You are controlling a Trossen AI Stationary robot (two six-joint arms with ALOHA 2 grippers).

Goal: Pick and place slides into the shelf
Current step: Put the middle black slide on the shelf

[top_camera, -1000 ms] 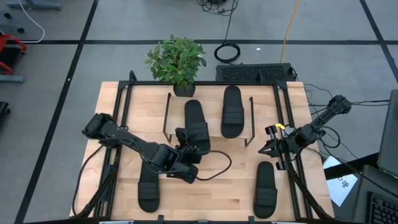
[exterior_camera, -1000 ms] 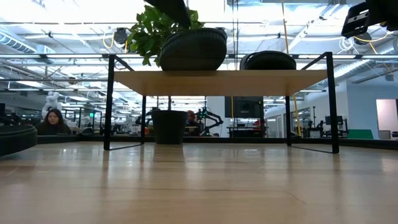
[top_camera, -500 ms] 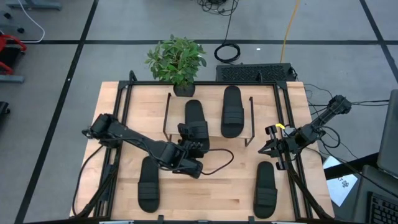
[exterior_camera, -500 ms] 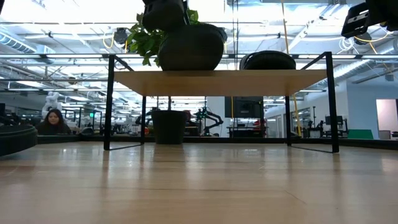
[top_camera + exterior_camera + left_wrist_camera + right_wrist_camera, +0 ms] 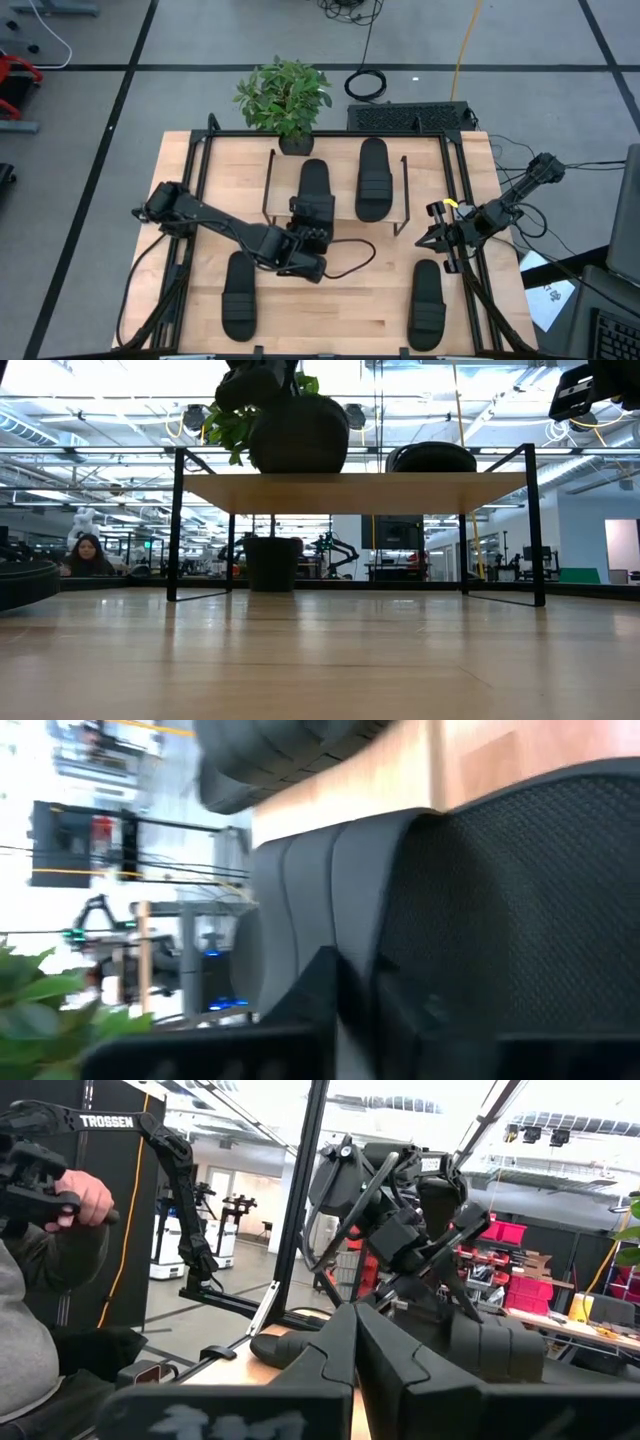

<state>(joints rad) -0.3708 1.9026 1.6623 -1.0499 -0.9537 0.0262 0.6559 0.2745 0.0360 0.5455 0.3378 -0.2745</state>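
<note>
Pushed farther onto the shelf (image 5: 340,215) since a second ago, left slide (image 5: 314,190), left gripper (image 5: 309,232) fingers clamped on its near end, right gripper (image 5: 433,237) fingers closed, empty, by tabletop (image 5: 340,300) right edge.

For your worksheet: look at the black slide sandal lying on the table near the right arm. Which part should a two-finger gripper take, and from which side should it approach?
Grip the black slide sandal across its wide ribbed strap, coming straight down from above. It lies flat, sole down, lengthwise on the wooden table, so the strap is the raised part the fingers can straddle, closing across the sandal's narrow width. The right gripper sits just beyond its far end.
</note>
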